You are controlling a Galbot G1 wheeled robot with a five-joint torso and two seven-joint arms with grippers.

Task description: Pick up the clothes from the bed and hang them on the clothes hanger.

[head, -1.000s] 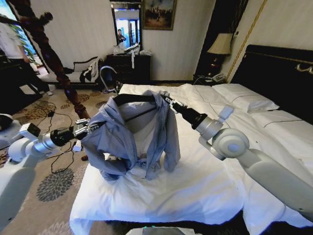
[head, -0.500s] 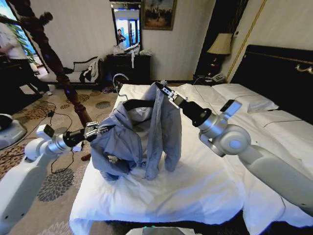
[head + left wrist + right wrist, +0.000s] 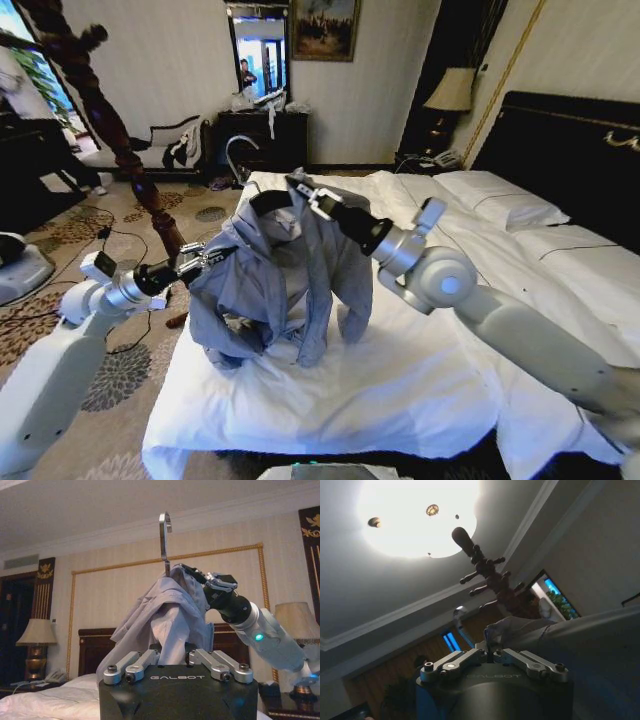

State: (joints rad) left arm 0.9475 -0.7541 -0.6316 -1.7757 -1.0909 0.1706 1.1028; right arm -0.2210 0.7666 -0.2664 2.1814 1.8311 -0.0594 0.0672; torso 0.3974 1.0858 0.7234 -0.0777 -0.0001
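Light grey-blue thin shirt [image 3: 285,275] draped on slim dark hanger [image 3: 268,199] above white-duveted bed [image 3: 400,380]; right gripper [image 3: 305,195] fingers pinch collar, left gripper [image 3: 205,260] fingers grip sleeve

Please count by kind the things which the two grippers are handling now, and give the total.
Light grey-blue long-sleeved shirt: 1
Slim dark hanger with silver metal hook: 1
Total: 2

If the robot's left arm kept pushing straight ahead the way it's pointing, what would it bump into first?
Probably the shirt itself: the left end effector already pinches its sleeve side and points into the fabric. Beyond that sits the right end effector at the hanger, though depth is uncertain.
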